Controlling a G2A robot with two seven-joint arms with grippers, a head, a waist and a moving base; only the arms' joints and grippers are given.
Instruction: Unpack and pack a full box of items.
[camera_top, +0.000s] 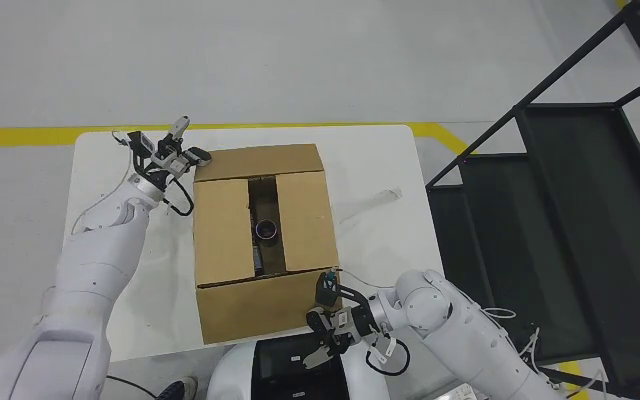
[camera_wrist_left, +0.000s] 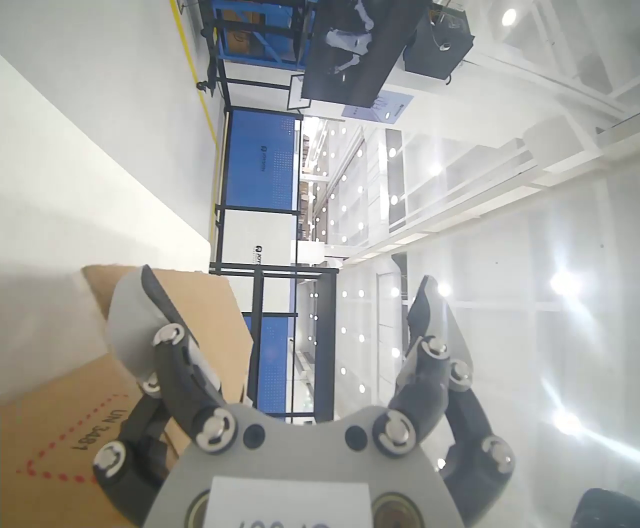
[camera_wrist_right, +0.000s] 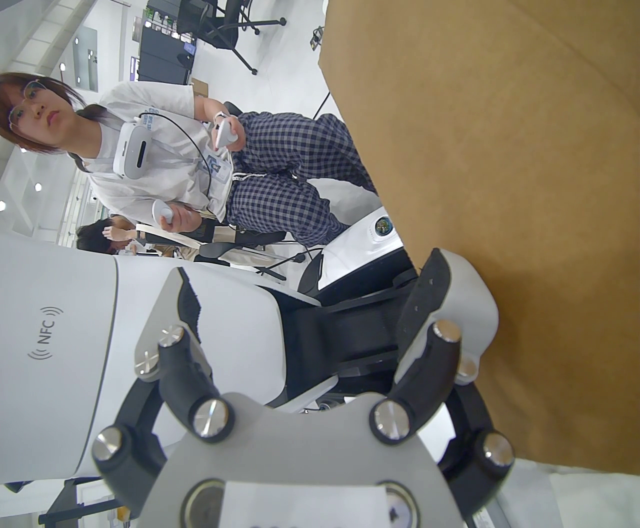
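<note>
Fingers (camera_wrist_right: 450, 300) of right gripper (camera_top: 325, 297) spread wide, empty, just beside the near right corner of the box (camera_top: 300, 215). Box lies on the desk (camera_top: 380, 160), centre gap (camera_top: 262, 215) running near to far. Left gripper (camera_top: 188, 142) likewise parted and empty at its far left corner.

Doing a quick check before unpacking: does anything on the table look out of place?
Only one thing: a loose pale strip, possibly peeled tape, lies on the table beside the cardboard box. The box itself looks intact, its two long flaps nearly shut over a narrow gap.
</note>
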